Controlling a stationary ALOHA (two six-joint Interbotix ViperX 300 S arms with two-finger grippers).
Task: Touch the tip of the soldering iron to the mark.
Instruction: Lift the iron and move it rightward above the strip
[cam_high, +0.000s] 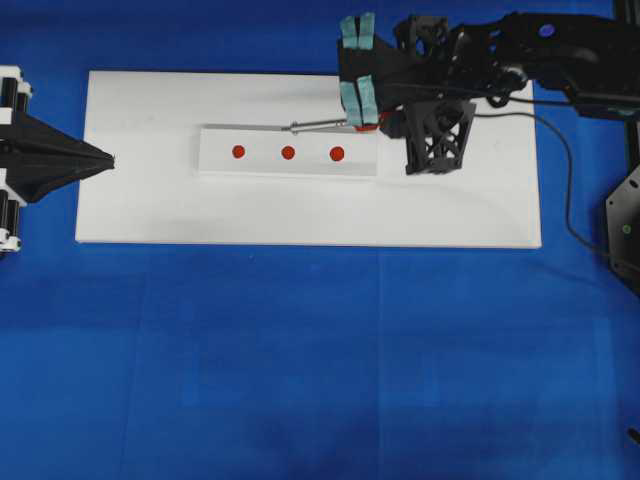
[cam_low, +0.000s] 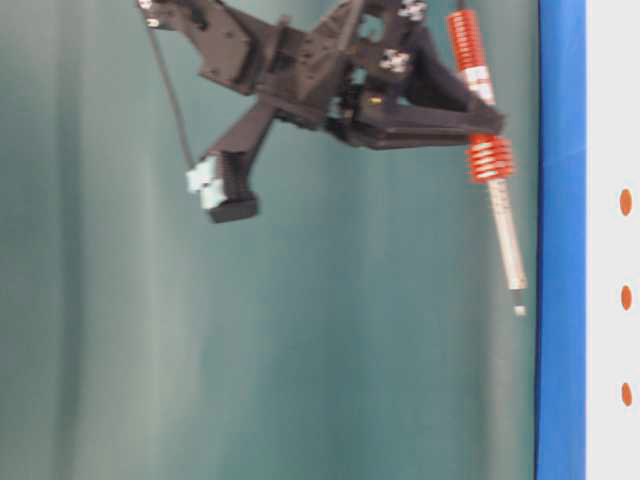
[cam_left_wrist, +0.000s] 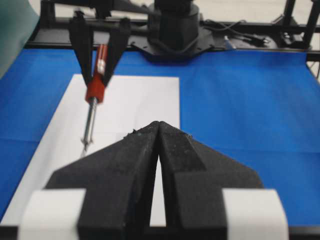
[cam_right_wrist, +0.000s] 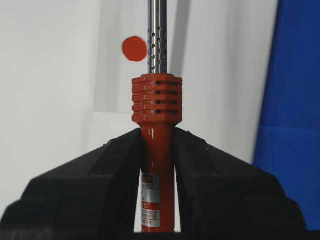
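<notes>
The right tool (cam_right_wrist: 157, 150) is clamped on the orange-red handle of the soldering iron (cam_high: 325, 125), which hangs in the air above the white board (cam_high: 150, 200) with its silver shaft running along the far edge of the white strip (cam_high: 220, 160). Its tip is over the strip's far edge near the middle dot (cam_high: 288, 153), clear of the mark (cam_high: 337, 154), the right-end dot. The left tool (cam_left_wrist: 158, 131) rests at the board's left edge with its jaws pressed together, holding nothing.
</notes>
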